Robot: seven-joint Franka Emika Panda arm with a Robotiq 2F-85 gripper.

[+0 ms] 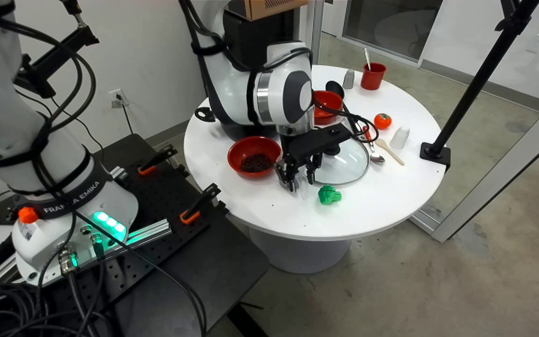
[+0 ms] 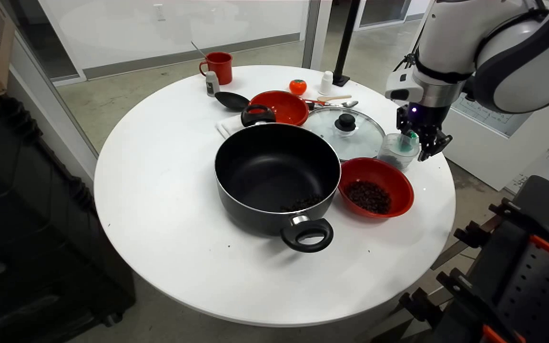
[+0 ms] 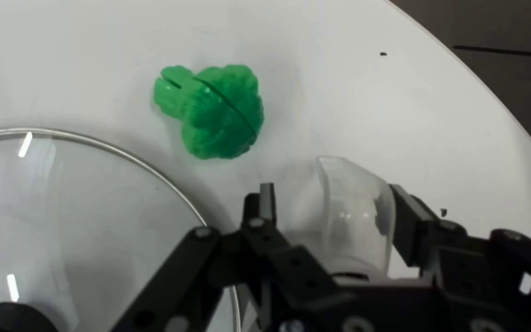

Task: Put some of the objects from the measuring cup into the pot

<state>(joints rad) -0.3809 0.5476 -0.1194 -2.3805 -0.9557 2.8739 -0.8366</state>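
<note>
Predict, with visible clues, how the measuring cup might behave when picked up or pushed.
The measuring cup is probably light for its size: its wall looks thin and see-through. It might slip, since the wrist view shows a smooth surface with bright highlights. It looks darker low down, so possible contents could shift if tipped.

We see a white arm (image 1: 234, 89) of smooth, rounded links (image 2: 465, 33), with black straps (image 1: 251, 96) binding black cables (image 1: 42, 138) along it; a dark grey cap (image 1: 292, 97) surrounds a white disc (image 1: 306, 95); the base (image 1: 58, 229) wears a dark band (image 1: 75, 199) lettered FRANKA EMIKA in pale capitals, glowing green-white lights (image 1: 110, 224) and an orange-red button (image 1: 28, 215); below these we note metal connectors (image 1: 68, 261); a silver collar (image 2: 439, 94) meets the black gripper (image 3: 332, 203), and another silver ring (image 1: 263, 93) circles the arm further up; a tiny purple light (image 2: 414, 110) shines in an exterior view; in the wrist view the fingers (image 3: 410, 222) are black, angular, dotted with paler screw heads (image 3: 203, 232).
</note>
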